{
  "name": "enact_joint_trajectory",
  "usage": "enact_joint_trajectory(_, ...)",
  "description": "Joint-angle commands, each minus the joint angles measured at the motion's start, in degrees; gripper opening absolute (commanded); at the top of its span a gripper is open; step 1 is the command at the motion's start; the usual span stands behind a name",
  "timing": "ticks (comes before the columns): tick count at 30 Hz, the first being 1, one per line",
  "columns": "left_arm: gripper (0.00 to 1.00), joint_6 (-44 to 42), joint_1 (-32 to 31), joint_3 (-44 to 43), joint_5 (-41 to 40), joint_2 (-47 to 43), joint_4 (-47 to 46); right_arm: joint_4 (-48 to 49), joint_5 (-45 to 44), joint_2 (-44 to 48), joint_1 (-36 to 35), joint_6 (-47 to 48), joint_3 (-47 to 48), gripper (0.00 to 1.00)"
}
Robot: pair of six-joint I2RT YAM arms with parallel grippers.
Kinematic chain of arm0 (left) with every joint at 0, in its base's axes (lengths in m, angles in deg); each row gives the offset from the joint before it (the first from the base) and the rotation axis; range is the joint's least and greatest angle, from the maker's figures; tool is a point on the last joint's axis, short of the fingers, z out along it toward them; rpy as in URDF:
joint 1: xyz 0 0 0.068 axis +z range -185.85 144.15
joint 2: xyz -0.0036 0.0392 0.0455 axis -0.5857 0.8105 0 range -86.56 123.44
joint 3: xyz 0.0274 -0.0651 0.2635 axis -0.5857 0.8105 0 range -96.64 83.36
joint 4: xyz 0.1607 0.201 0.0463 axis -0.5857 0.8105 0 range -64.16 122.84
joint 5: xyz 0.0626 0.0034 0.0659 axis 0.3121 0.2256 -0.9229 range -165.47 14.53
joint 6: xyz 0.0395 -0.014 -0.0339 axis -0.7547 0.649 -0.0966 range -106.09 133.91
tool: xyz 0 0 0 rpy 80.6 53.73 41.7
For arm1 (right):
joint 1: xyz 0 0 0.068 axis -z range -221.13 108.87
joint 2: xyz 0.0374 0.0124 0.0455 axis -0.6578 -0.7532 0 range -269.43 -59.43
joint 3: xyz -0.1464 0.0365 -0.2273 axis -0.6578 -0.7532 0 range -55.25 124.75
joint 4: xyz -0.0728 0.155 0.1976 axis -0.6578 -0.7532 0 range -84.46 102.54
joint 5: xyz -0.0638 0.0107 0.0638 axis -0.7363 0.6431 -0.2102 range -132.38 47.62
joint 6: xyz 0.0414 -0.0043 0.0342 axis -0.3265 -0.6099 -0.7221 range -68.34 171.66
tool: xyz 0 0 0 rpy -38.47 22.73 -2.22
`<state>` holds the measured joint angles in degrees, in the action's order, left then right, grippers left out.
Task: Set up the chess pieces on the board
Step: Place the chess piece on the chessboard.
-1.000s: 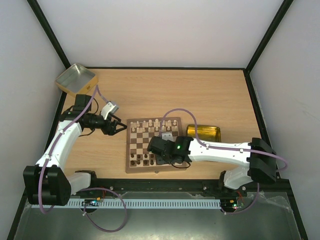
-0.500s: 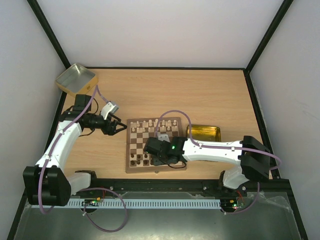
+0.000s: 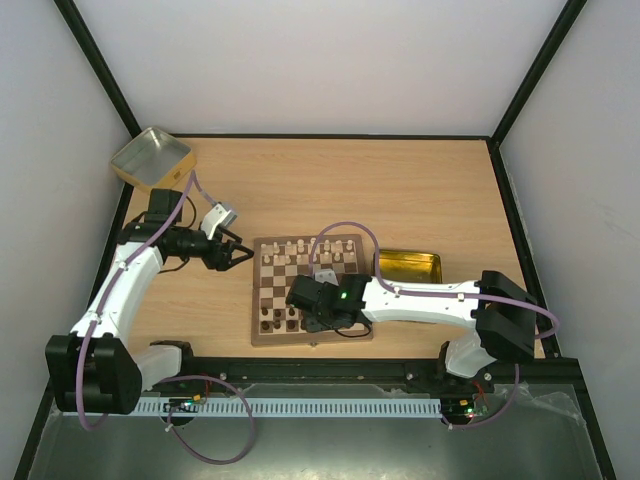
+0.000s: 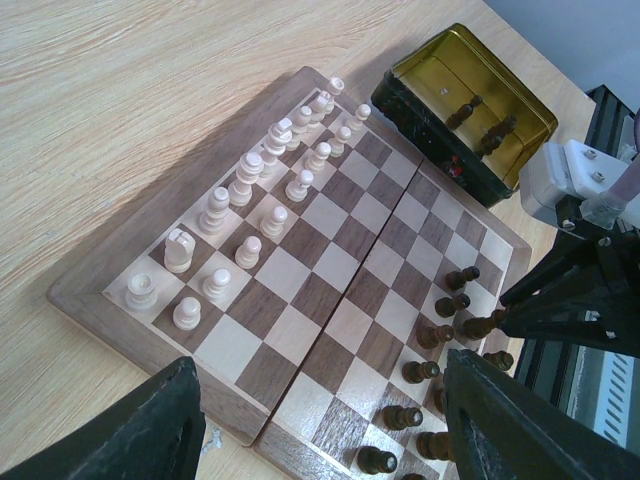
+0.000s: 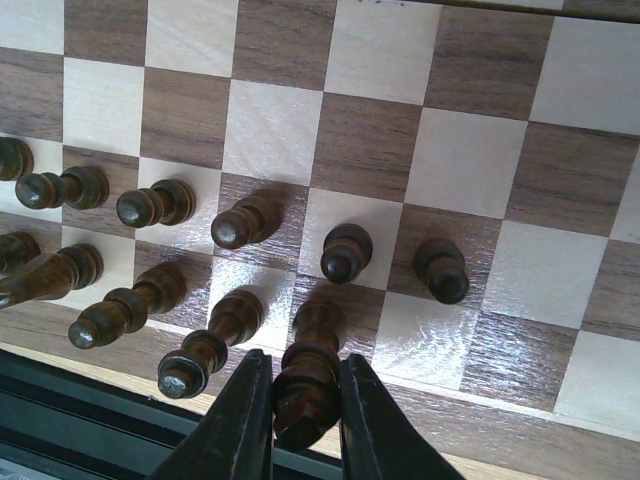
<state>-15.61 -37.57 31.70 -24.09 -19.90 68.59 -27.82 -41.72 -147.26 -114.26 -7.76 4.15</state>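
The board (image 3: 256,292) lies in the middle of the table. Pale chess pieces (image 4: 247,180) fill its two far rows, and dark chess pieces (image 5: 345,250) stand in its two near rows. My right gripper (image 5: 305,400) is low over the near row, shut on the head of a taller dark piece (image 5: 308,375). That piece stands upright on a dark square by the near border. From above, the right wrist (image 3: 325,300) hides the grip. My left gripper (image 3: 240,255) hangs open beside the board's left edge, its fingers (image 4: 140,430) wide apart with nothing between them.
A gold tin (image 3: 408,266) with a few dark pieces (image 4: 478,115) inside lies against the board's right side. A second gold tin (image 3: 152,158) sits at the far left corner. The right arm's cable (image 3: 345,228) loops over the board.
The right arm has shifted only slightly left over the board's near rows with the dark piece in its jaws. The left arm has not moved.
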Motion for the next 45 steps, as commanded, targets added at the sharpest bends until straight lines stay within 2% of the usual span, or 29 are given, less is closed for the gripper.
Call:
enact_joint_trajectory(1,0.66,0.0,-0.3,0.9,0.4,-0.9,0.0,-0.4,-1.5,-0.8,-0.4,0.1,0.5,0.14)
enact_joint_trajectory(7,0.66,0.0,-0.3,1.0,0.4,-0.8,0.0,0.0,-1.2,-1.0,-0.4,0.1,0.5,0.19)
enact_joint_trajectory(20,0.66,0.0,-0.3,0.9,0.4,-0.8,0.0,-0.6,-1.5,-0.3,-0.4,0.0,0.7,0.22)
enact_joint_trajectory(24,0.66,0.0,-0.3,0.9,0.4,-0.7,0.0,-3.8,-2.9,1.4,-0.4,-0.1,3.0,0.26)
enact_joint_trajectory(27,0.66,0.0,-0.3,0.9,0.4,-0.7,0.0,-7.5,-4.8,3.0,-0.4,0.0,5.3,0.34)
enact_joint_trajectory(31,0.66,0.0,-0.3,0.9,0.4,-0.7,0.0,-12.3,-9.2,5.7,0.9,-1.2,7.3,0.37)
enact_joint_trajectory(34,0.66,0.0,-0.3,0.9,0.4,-0.6,0.0,-14.4,-11.3,8.9,4.9,-1.6,5.1,0.38)
enact_joint_trajectory(38,0.66,0.0,-0.3,0.8,0.4,-0.5,0.0,-14.6,-12.0,15.0,14.4,-1.3,-2.3,0.4)
enact_joint_trajectory(42,0.66,-0.1,-0.3,0.7,0.4,0.1,0.1,-11.4,-9.2,20.0,25.4,1.5,-10.0,0.44)
enact_joint_trajectory(45,0.66,-0.2,-0.4,0.6,0.4,0.3,0.2,-9.6,-6.8,21.0,30.1,3.7,-12.8,0.44)
